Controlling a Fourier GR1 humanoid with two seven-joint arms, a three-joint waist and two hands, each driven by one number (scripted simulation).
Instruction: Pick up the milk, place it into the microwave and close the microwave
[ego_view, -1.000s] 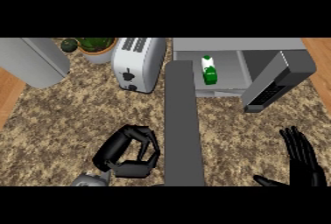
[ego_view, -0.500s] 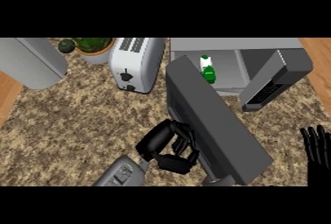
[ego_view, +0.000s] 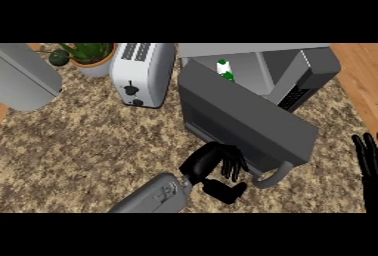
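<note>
Left hand: my left hand (ego_view: 215, 165) lay over the speckled tabletop (ego_view: 88, 145), its fingers (ego_view: 235, 167) curled down against the lower face of the microwave door (ego_view: 244, 122) and holding nothing, the thumb (ego_view: 225, 191) spread below them.
Door handle: the grey handle (ego_view: 275, 176) curved out from the door's lower corner, just right of my fingers; whether they touched it I could not tell.
Microwave door: the dark panel slanted up and away from my left hand, part-way swung across the opening.
Milk: the milk (ego_view: 224, 70), a white and green carton, stood inside the microwave (ego_view: 295, 70), well beyond my left hand and above the door's upper edge.
Right hand: my right hand (ego_view: 367, 165) rested at the right edge, far right of the left hand, fingers straight and pointing up, carrying nothing.
Toaster: the white toaster (ego_view: 142, 72) stood up and to the left of my left hand, beside the microwave.
Plant: a potted plant (ego_view: 90, 55) sat further left of the toaster.
</note>
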